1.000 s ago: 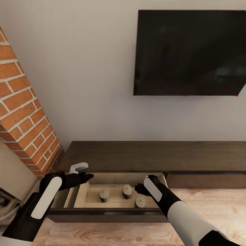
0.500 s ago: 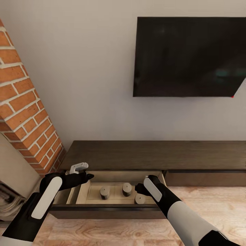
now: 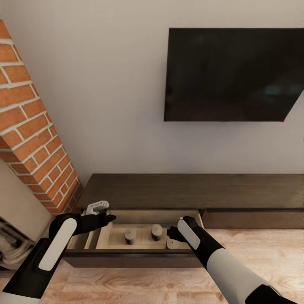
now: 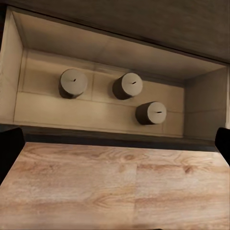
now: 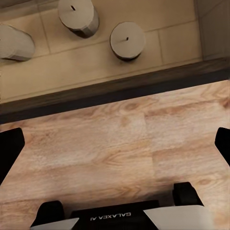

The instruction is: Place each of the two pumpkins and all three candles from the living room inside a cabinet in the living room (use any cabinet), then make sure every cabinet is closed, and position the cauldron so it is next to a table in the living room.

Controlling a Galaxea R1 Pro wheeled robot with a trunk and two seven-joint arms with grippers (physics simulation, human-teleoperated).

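The cabinet runs along the wall with its left drawer pulled out, pale beige inside. Three candles stand upright in the drawer: one on the left, one in the middle, one nearest the front. The left wrist view shows all three candles. My left gripper hovers open over the drawer's left end. My right gripper is open above the front candle, holding nothing. Pumpkins, cauldron and table are out of view.
A black TV hangs on the wall above the cabinet. A brick column stands at the left. The neighbouring drawer front is flush and shut. Wood floor lies in front of the drawer.
The whole view has shifted: the TV sits lower in the picture and the drawer's opening looks shallower. Both arms hold the same pose, and the candles keep their places in the drawer.
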